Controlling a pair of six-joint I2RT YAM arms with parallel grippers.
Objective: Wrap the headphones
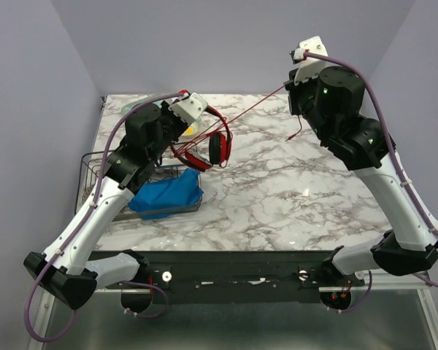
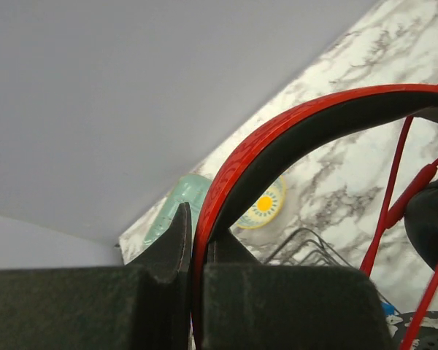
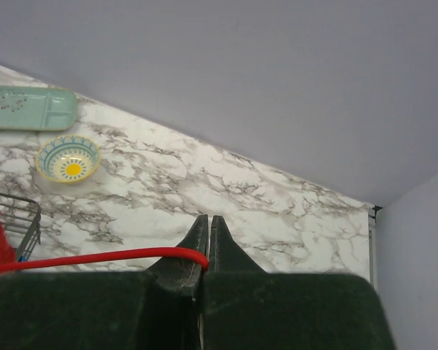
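Left gripper (image 2: 196,232): jaws are clamped narrow on the red headband (image 2: 277,127) of the headphones (image 1: 204,146), the band passing between the two black fingers and arching up and to the right in the left wrist view. From the top camera I see the headphones held off the marble table (image 1: 292,189) at its left side, just right of the wire basket (image 1: 95,164), with one black-padded ear cup (image 1: 218,148) hanging at the lower right of the band. A blue cloth (image 1: 168,193) lies at the near end of the basket. Right gripper (image 3: 207,224): fingers are pressed together with the thin red cable (image 3: 95,257) pinched at their tips. The cable runs in a straight line from the headphones up to the raised right gripper at the far right of the table; a loose length with the plug end hangs beneath that gripper. A yellow-centred patterned bowl (image 3: 68,158) and a pale green tray (image 3: 29,108) sit at the far left of the table, near the back wall.
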